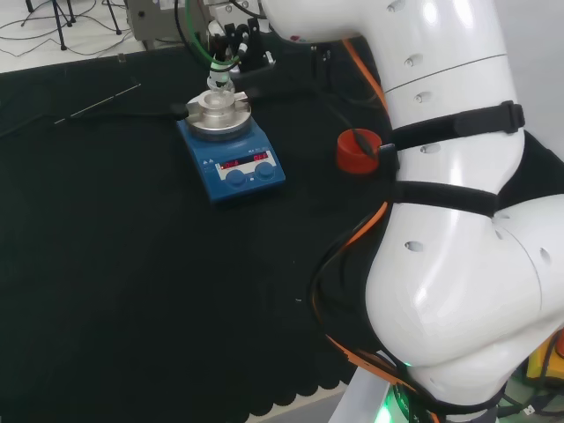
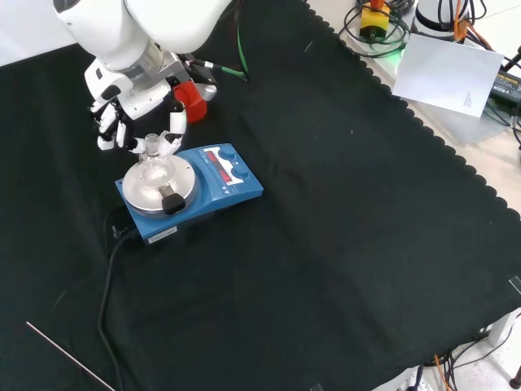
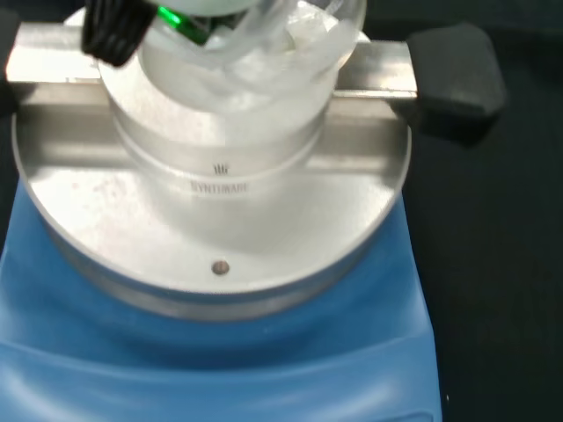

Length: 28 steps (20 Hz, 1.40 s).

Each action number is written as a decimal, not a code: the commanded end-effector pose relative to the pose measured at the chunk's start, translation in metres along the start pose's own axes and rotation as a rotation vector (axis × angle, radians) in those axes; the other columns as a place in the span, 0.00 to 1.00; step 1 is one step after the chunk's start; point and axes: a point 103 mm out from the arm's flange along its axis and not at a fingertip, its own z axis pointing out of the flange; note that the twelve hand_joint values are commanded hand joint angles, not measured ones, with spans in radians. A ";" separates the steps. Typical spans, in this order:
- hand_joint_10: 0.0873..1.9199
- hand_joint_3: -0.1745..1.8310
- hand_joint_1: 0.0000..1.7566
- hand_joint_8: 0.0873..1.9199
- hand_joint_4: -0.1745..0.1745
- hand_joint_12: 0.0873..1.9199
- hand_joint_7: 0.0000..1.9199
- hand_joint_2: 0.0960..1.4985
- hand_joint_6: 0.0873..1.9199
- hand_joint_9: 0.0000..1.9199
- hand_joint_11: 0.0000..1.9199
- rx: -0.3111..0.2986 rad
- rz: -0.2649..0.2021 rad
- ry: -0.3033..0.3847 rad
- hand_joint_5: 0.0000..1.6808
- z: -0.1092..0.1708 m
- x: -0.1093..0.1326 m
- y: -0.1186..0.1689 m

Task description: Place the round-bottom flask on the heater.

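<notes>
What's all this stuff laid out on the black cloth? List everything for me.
Heater: one, blue with a round silver top, middle-left of the cloth in the front view.
Round-bottom flask: one, clear glass, sitting in the heater's silver top.
Red ring stand: one, red, right of the heater in the head view.
Thin rod: one, grey, lying on the cloth left of the heater in the head view.
Black cable: one, running from the heater.
Hand: one, black and white, fingers around the flask's neck.
Arm: one, white.
</notes>
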 end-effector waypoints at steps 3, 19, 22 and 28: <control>0.28 0.49 0.59 0.27 1.00 0.68 0.18 0.44 0.60 0.24 0.06 -0.011 -0.003 -0.013 0.60 -0.009 0.007 0.008; 0.28 0.49 0.59 0.27 1.00 0.68 0.18 0.44 0.60 0.24 0.06 -0.001 0.002 -0.030 0.60 -0.007 0.004 0.013; 0.28 0.49 0.59 0.27 1.00 0.68 0.18 0.44 0.60 0.24 0.06 0.004 0.001 -0.027 0.60 -0.005 0.005 0.013; 0.28 0.49 0.59 0.27 1.00 0.68 0.18 0.44 0.60 0.24 0.06 0.008 0.002 -0.030 0.60 0.000 0.006 0.011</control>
